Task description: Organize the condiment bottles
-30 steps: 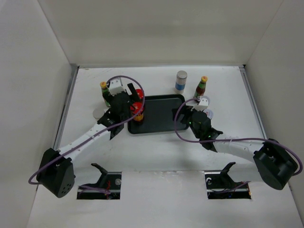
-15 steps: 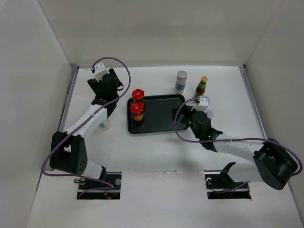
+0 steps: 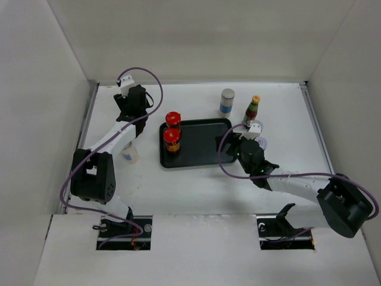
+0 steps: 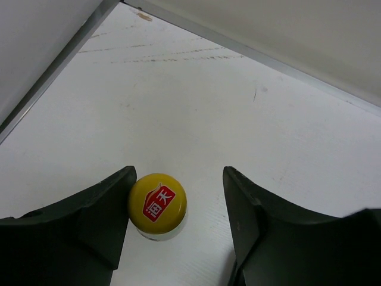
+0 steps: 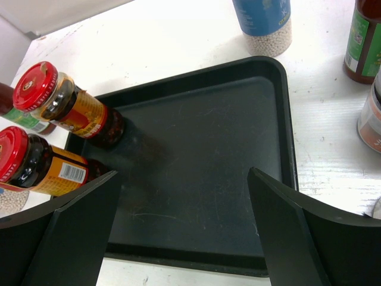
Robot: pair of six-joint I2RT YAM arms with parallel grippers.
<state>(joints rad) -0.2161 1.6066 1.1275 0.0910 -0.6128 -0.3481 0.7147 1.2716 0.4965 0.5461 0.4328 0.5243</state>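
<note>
In the left wrist view my left gripper point(image 4: 178, 193) is open, its fingers on either side of a yellow-capped bottle point(image 4: 157, 202) seen from above; the cap sits close against the left finger. In the top view this gripper point(image 3: 132, 106) is at the far left and hides the bottle. Two red-lidded jars point(image 3: 173, 118) point(image 3: 172, 138) stand at the left end of the black tray point(image 3: 205, 143). My right gripper point(image 5: 184, 176) is open and empty above the tray point(image 5: 202, 173). A second yellow-capped bottle point(image 3: 252, 109) and a white grey-topped cylinder point(image 3: 227, 101) stand behind the tray.
A white container point(image 3: 130, 154) stands left of the tray, below the left arm. A pale-lidded jar point(image 3: 262, 143) is partly hidden by the right wrist. The left wall's metal edge point(image 4: 53, 71) runs close to the left gripper.
My left gripper has left the red-lidded jar in the tray and swung to the far left, over the yellow-capped bottle. The right arm has not moved.
</note>
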